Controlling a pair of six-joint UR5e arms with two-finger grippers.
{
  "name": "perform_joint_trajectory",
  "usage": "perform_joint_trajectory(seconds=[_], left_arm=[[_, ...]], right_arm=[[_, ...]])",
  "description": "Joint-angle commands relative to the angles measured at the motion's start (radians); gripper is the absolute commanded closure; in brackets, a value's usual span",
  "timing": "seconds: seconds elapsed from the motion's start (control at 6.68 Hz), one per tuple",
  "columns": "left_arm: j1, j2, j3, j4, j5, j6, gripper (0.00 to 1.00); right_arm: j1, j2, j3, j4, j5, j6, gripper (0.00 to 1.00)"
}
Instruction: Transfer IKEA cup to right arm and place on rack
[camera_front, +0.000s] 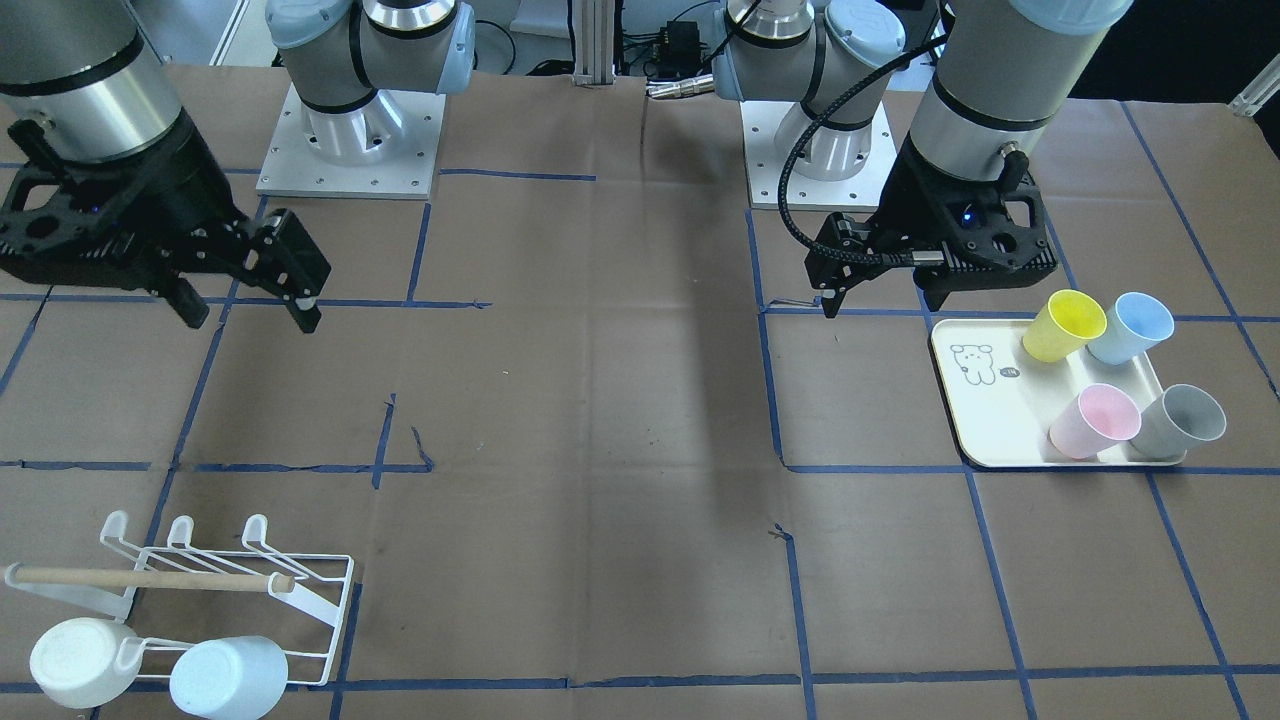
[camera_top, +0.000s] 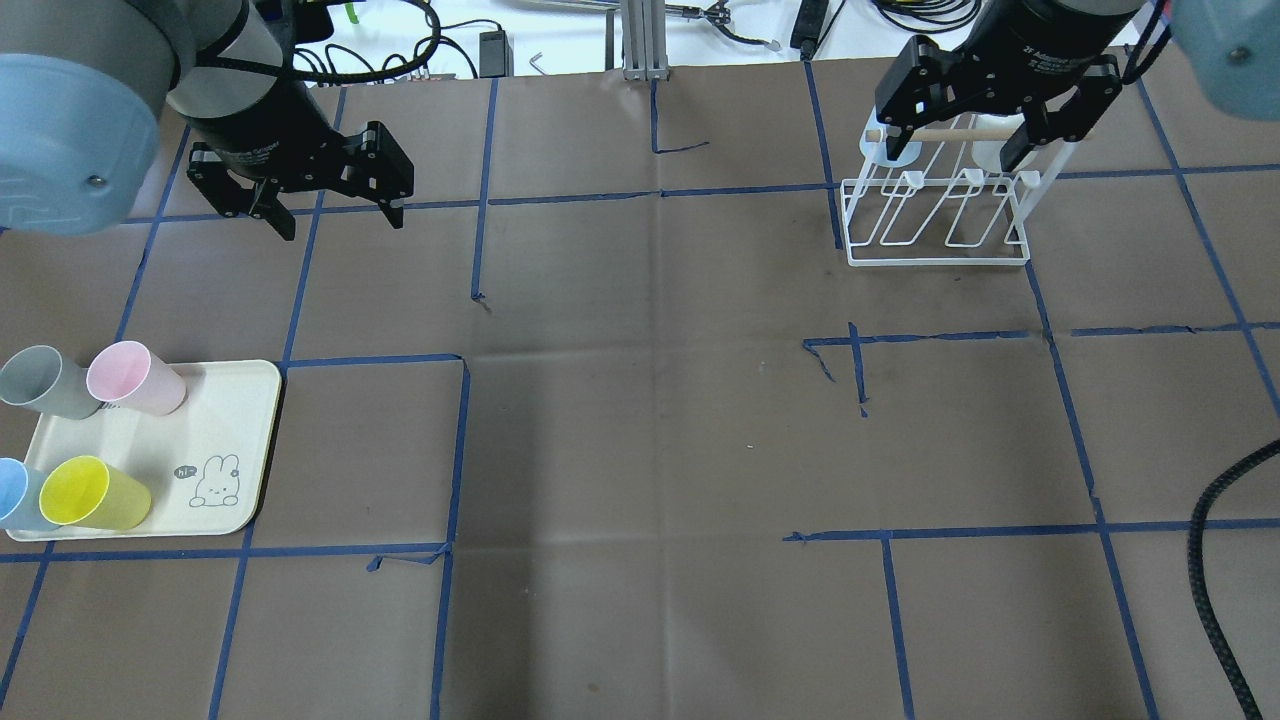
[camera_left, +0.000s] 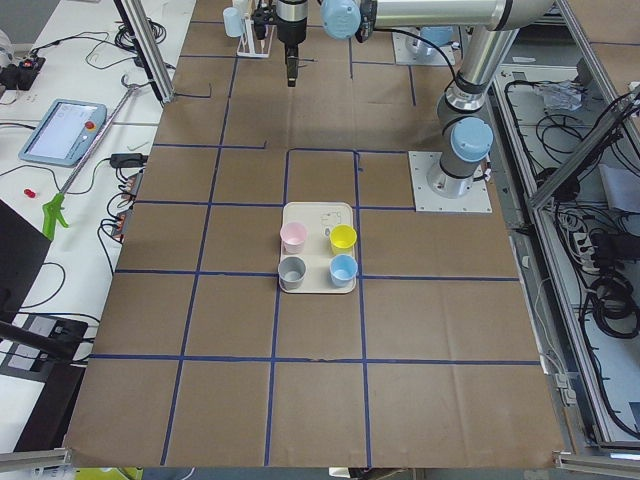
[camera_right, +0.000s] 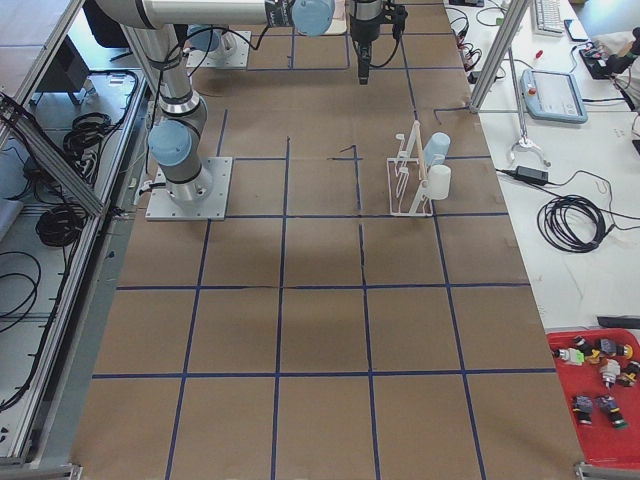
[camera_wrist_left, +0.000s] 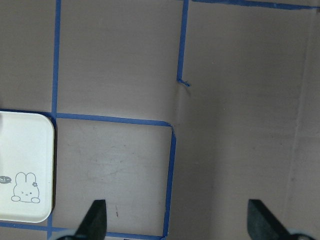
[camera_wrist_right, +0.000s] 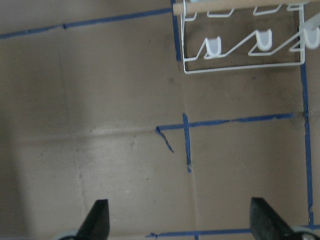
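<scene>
Your left gripper (camera_top: 340, 215) hangs finger-down above the bare paper, on the far side of the tray (camera_top: 220, 420), with its jaws spread wide and nothing between them. The left arm carries a thick braided black hose (camera_front: 800, 200). Your right gripper (camera_top: 950, 145) also points straight down, its jaws just as wide and empty, held well above the table on the near side of the rack (camera_top: 935, 262) and touching none of it. The right arm (camera_front: 80, 90) is a silver-grey tube with pale-blue caps at the joints. The cups you are after stand upright on the left, at the near part of the table: a yellow cup (camera_top: 90, 493), a blue cup (camera_top: 15, 495), a pink cup (camera_top: 135, 378) and a grey cup (camera_top: 45, 382), all smooth, matte, tapered plastic, grouped at the tray's left end. The tray is cream, rounded at the corners, with a small animal drawing. On the far right, the rack is thin white wire with upturned prongs and a pale wooden dowel (camera_front: 150, 578). A white cup (camera_front: 80, 660) and a pale-blue cup (camera_front: 228, 678) hang on its far side. Brown paper (camera_top: 640, 430) gridded with blue tape (camera_top: 455, 450) covers the table.
</scene>
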Motion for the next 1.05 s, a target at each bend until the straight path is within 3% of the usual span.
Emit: perform_joint_trajectory(seconds=[0.0, 0.3, 0.9], left_arm=[[0.002, 0.001, 0.0, 0.002, -0.001, -0.007, 0.01], [0.002, 0.003, 0.0, 0.002, -0.001, -0.01, 0.01], [0.0, 0.001, 0.0, 0.002, -0.001, -0.01, 0.01]], right_arm=[[0.017, -0.016, 0.059, 0.054, -0.029, 0.029, 0.0], [0.101, -0.087, 0.107, 0.041, -0.069, 0.107, 0.0], [0.108, -0.082, 0.11, 0.018, -0.073, 0.106, 0.0]])
